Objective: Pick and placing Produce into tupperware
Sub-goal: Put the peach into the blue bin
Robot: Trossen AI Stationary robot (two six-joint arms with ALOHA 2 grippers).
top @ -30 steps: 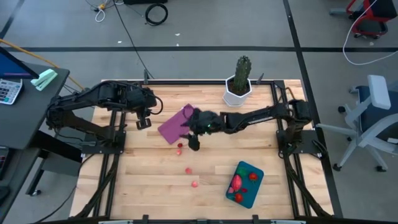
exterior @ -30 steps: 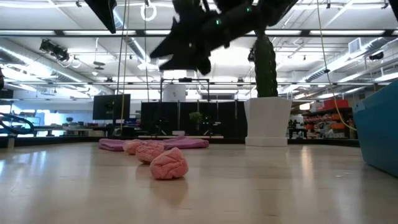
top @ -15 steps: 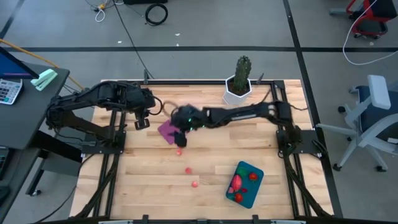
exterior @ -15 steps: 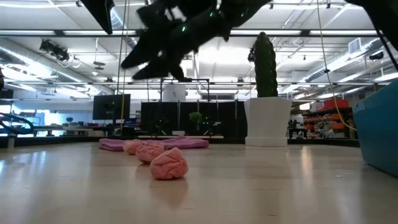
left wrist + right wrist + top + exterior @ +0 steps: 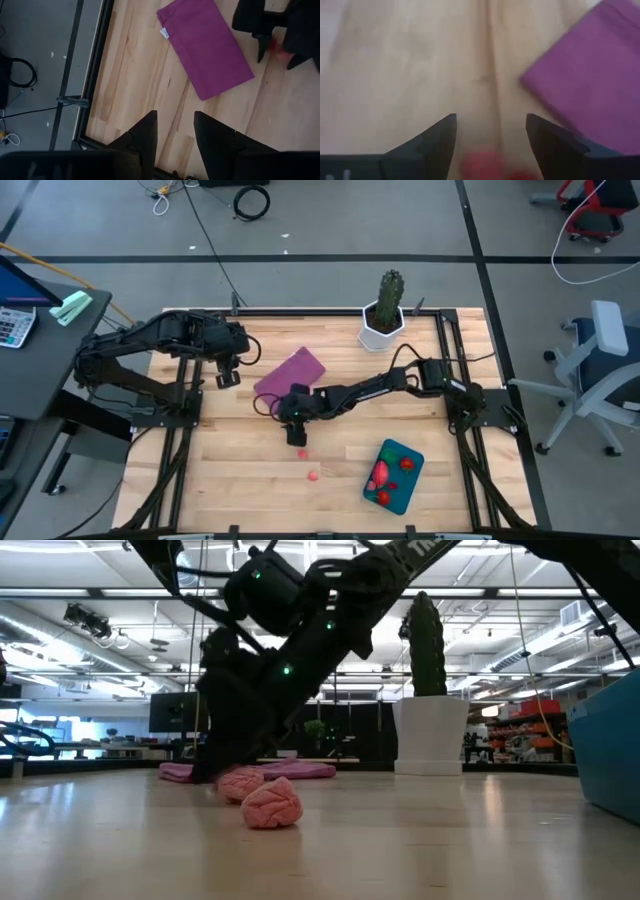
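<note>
My right gripper [image 5: 490,145] is open and low over the table, just near of the purple cloth [image 5: 290,372]. A blurred red produce piece [image 5: 482,165] lies between its fingers without visible touch; the high view hides that piece under the gripper [image 5: 294,422]. Two more pieces, one red [image 5: 303,452] and one pink [image 5: 313,475], rest on the wood. The low view shows pink pieces [image 5: 270,805] in front of the lowered gripper. The teal tupperware [image 5: 405,488] sits near the table's near right and holds several red and pink pieces. My left gripper [image 5: 172,132] hovers open at the far left.
A cactus in a white pot [image 5: 383,315] stands at the far edge. The flat purple cloth [image 5: 205,47] lies between the two arms. Bare wood [image 5: 230,470] stretches across the near left of the table.
My right gripper has swung from over the purple cloth toward the table's left, then toward the near edge and down, ending low at the red pieces beside the cloth. The cloth now lies uncovered. The produce has stayed in place.
</note>
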